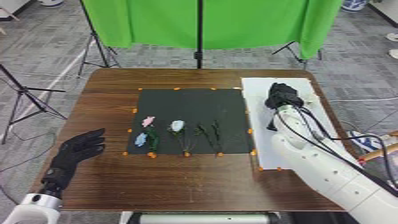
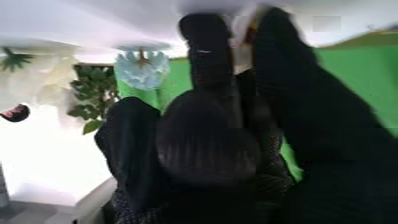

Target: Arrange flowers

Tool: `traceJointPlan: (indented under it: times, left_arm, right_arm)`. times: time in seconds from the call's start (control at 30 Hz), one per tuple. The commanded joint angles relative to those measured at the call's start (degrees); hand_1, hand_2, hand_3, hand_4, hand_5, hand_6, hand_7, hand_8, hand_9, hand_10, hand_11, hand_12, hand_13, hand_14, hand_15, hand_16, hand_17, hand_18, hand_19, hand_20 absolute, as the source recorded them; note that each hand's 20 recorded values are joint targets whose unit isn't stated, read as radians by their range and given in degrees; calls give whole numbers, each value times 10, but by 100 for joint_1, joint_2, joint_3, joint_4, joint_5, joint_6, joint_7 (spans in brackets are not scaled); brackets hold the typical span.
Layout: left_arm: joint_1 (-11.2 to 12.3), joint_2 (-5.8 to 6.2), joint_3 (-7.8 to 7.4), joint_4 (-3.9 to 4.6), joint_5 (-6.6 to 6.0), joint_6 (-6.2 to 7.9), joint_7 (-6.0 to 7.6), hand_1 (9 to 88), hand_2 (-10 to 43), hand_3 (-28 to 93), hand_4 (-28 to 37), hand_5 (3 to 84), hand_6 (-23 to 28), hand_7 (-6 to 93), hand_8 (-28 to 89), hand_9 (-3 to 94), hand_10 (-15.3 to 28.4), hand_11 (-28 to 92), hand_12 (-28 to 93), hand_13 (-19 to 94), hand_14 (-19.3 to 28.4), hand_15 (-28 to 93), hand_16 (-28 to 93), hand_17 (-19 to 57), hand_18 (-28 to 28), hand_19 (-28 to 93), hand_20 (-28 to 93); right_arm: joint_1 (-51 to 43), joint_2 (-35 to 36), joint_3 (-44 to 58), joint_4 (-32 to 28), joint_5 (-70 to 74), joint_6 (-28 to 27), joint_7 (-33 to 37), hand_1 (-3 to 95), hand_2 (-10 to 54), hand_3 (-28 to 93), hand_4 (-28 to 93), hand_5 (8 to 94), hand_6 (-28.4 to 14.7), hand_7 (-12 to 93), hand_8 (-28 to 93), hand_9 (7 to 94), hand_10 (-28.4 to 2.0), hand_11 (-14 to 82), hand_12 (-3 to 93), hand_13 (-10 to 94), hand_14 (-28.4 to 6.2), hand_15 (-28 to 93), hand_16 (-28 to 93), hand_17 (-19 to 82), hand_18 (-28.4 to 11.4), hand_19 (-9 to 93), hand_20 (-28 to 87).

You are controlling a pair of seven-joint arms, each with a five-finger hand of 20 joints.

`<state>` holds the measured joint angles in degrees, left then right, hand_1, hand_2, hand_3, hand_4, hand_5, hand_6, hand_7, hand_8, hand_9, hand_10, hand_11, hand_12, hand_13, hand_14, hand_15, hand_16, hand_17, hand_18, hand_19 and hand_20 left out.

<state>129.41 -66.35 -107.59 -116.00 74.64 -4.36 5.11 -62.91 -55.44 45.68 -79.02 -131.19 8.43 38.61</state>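
Over the white board at the table's right is my right hand. In the right wrist view, the black glove of my right hand is close to a pale blue flower, green leaves and blurred white petals; whether it holds anything is unclear. My left hand stays open at the table's left side, holding nothing. On the black mat lie a pink flower, a blue flower, a white flower and dark green stems.
Orange tape marks run around the mat on the brown table. Behind the table hangs a green cloth on black stands. Dark cables run along the right arm.
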Motion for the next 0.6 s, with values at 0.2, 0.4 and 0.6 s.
traceJointPlan:
  times: [0.2,0.4,0.6]
  left_arm:
    - [29,39,-18,22,-1,-90,-93,384,-44,680,-33,427,29,123,-64,399,123,193,131,348,179,262,23,32,157,346,368]
    - [62,35,-46,-2,4,-84,-101,383,-44,681,-33,428,29,122,-64,398,124,193,132,348,180,261,23,32,157,346,368]
    - [29,21,-7,11,11,-125,-105,383,-44,680,-33,428,30,122,-64,398,123,193,132,347,180,260,24,32,157,346,368]
  right_arm:
    - [-5,193,214,-1225,2110,352,64,637,-95,572,-166,767,-17,263,137,903,-84,139,476,919,-2,637,380,630,-157,932,646]
    - [-124,-82,551,-2031,3611,-25,-110,640,-95,568,-158,772,-22,254,140,904,-87,135,478,921,0,632,385,632,-156,932,647]
    - [-51,-511,281,-2252,4059,-9,-359,641,-95,566,-151,774,-25,245,147,906,-89,132,479,922,2,628,390,634,-156,932,646]
